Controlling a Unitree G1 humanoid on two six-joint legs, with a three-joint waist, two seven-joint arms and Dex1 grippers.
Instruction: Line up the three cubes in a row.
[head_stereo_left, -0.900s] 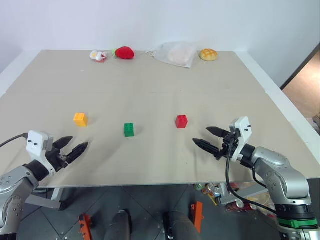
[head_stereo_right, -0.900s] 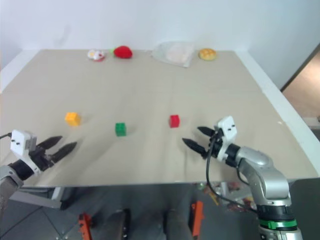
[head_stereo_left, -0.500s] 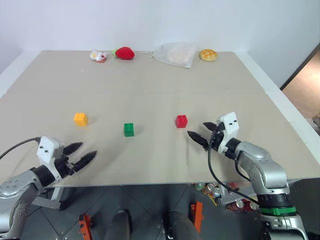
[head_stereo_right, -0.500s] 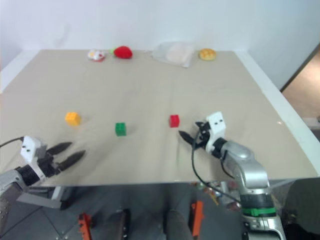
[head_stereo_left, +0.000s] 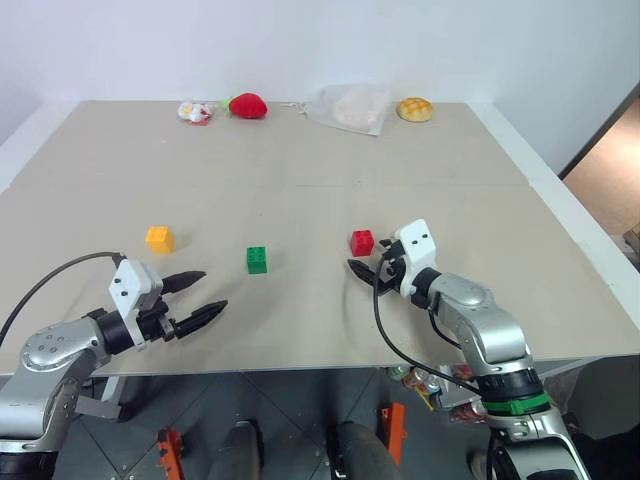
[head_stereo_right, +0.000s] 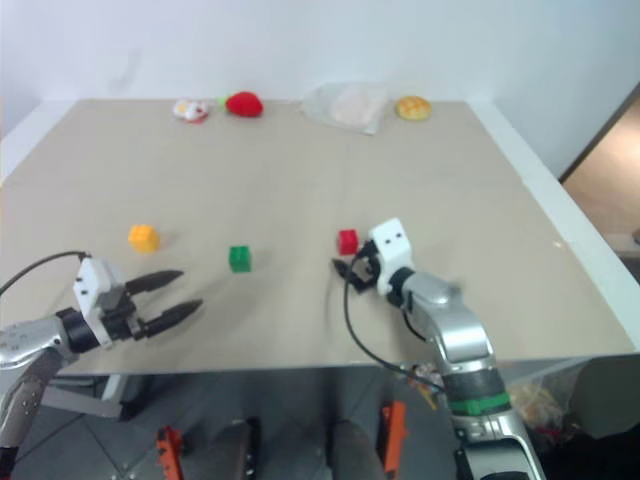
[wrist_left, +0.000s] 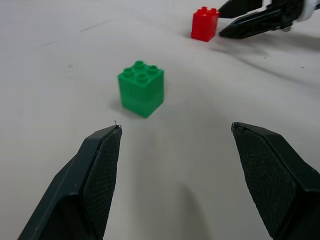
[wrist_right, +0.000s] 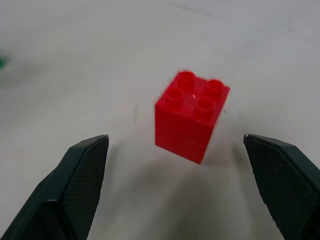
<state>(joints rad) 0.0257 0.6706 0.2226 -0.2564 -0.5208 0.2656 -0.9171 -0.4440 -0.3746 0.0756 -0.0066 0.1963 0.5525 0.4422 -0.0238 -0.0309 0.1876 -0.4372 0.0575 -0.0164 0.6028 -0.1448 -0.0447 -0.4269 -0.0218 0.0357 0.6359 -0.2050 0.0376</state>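
Three cubes stand apart on the beige table (head_stereo_left: 300, 170): a yellow-orange cube (head_stereo_left: 159, 238) at the left, a green cube (head_stereo_left: 257, 259) in the middle, and a red cube (head_stereo_left: 362, 242) to the right. My right gripper (head_stereo_left: 368, 263) is open just in front of the red cube, and in the right wrist view the red cube (wrist_right: 192, 115) sits a little beyond the gap between its fingers (wrist_right: 80, 185). My left gripper (head_stereo_left: 212, 290) is open and empty, low over the table near its front edge, pointing at the green cube (wrist_left: 141, 88).
Along the table's far edge lie a red strawberry plush (head_stereo_left: 248, 105), a small white-and-red toy (head_stereo_left: 195, 111), a clear plastic bag (head_stereo_left: 352, 107) and a tan bun toy (head_stereo_left: 416, 109). The table's front edge (head_stereo_left: 300, 366) runs close below both grippers.
My right gripper has moved left, up to the red cube. My left gripper has moved right, toward the green cube. The cubes have not moved.
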